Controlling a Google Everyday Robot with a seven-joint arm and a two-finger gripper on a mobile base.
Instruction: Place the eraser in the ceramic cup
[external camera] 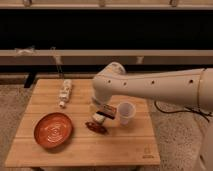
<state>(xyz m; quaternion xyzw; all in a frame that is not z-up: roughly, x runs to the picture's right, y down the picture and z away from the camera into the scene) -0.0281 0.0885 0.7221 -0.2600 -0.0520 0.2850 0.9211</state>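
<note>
The gripper (104, 113) hung just beside the ceramic cup (126, 113), jaws clamped on the eraser (108, 110)!

The hand (103, 113) hangs just left of the ceramic cup (126, 113), bowl (53, 130) farther left.

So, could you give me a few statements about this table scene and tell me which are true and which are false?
1. The cup stands upright on the table. True.
2. The gripper hangs over the orange bowl. False: it is well above the table beside the cup, on the side facing the bowl.
3. A dark red thing lies on the table between the bowl and the cup. True.
4. The cup is bigger than the bowl. False: the bowl is far wider.
</note>
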